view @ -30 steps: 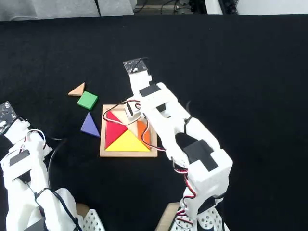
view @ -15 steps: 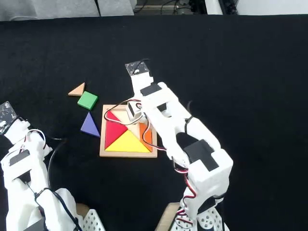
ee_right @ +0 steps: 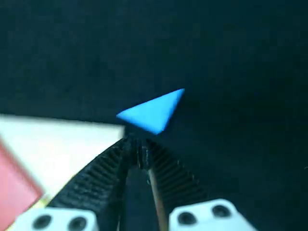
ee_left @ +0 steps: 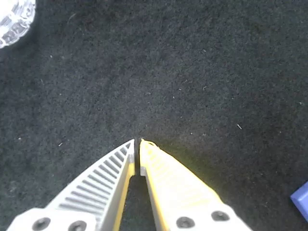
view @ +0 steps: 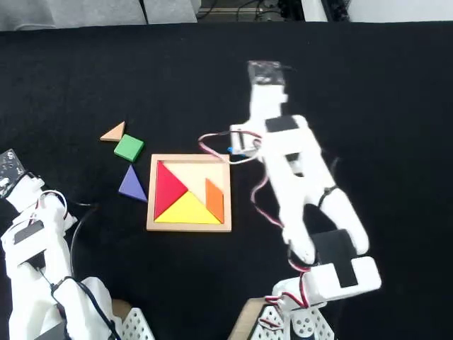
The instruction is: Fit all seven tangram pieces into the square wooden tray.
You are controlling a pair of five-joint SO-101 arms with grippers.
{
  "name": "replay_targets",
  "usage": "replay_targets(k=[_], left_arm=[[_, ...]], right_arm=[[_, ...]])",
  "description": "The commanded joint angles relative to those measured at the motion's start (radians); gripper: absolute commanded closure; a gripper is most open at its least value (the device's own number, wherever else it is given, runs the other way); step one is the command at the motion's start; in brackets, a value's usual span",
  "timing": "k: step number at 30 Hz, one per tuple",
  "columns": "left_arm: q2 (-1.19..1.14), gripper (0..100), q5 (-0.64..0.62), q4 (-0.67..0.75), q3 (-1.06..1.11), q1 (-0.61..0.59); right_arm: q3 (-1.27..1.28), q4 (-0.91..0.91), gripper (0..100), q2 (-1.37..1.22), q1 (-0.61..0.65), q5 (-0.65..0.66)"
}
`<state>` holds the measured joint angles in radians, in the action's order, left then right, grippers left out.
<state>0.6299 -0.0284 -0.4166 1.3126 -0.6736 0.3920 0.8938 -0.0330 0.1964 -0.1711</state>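
**Tray part filled, blue piece beside its corner**

Square wooden tray (view: 189, 227) lies flat near the middle of the black desk (view: 368, 106). Three pieces sit inside it: a large red triangle (view: 170, 190) on the left, a large yellow triangle (view: 185, 211) along the near edge, and an orange parallelogram (view: 214, 200) against the right wall. The strip along the far edge is bare wood.

Three more pieces lie on the desk off the tray's left side. A purple triangle (view: 132, 184) is just beside the tray, a green square (view: 129, 148) is beyond that, and a small tan triangle (view: 113, 132) is next to the square.

The right gripper (ee_right: 138, 143) hangs by the tray's far right corner with its fingers (ee_right: 106, 173) clenched together. A small blue triangle (ee_right: 151, 111) lies just past the tips, on the desk outside the tray. I cannot tell whether the tips touch it.

The left gripper (ee_left: 137, 143) is over bare desk well left of the tray, its fingers (ee_left: 178, 183) also clenched and holding nothing.
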Motion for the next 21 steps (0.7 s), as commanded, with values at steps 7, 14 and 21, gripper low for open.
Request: replay_targets(k=[7,14,21], left_arm=[[0.003,96,0.000,-0.038,-0.068,0.013],[0.003,89,0.015,-0.176,-0.119,0.074],[0.003,89,0.098,-0.176,-0.143,0.102]], right_arm=[[0.189,-0.362,98.0,0.064,-0.064,0.008],[0.189,-0.365,98.0,0.059,-0.064,0.008],[0.189,-0.368,98.0,0.058,-0.068,0.008]])
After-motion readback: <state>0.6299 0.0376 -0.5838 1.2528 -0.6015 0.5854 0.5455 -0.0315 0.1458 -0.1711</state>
